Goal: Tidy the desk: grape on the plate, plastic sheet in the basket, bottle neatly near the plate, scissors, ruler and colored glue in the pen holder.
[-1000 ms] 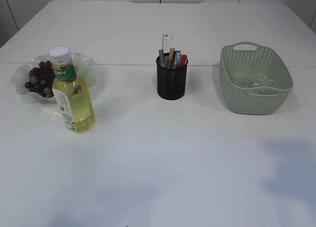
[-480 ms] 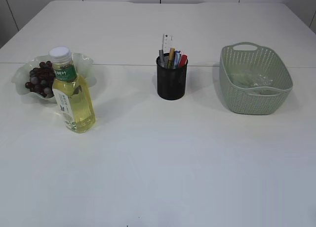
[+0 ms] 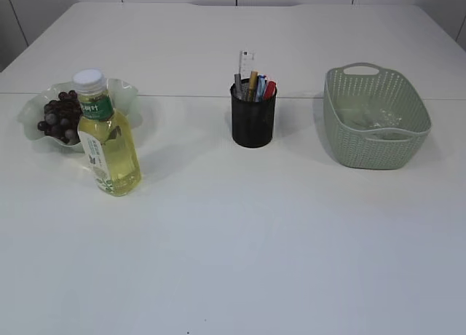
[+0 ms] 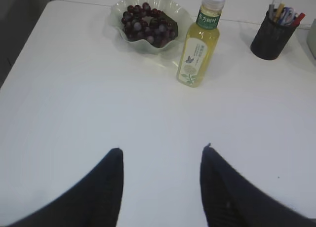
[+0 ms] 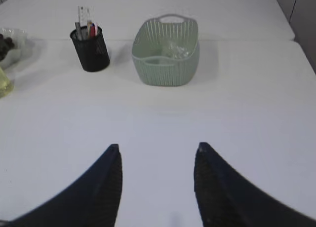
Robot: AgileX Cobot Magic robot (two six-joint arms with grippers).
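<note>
The bottle [image 4: 198, 42] stands upright beside the plate [image 4: 148, 42], far beyond the spread, empty left claw [image 4: 160, 153].

On the surface [image 3: 233, 233], grapes [image 3: 60, 116] lie on the plate [image 3: 124, 91] at left, bottle [image 3: 108, 142] just before it; pen holder [image 3: 253, 120] stands centre, holding the ruler [image 3: 246, 62]; basket [image 3: 375, 116] sits right.

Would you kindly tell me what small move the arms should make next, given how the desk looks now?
Probably none beyond staying parked: the dark grapes lie on the wavy translucent plate, the yellow-green bottle stands beside it, the clear ruler stands in the black mesh pen holder, and clear plastic lies in the green basket.
</note>
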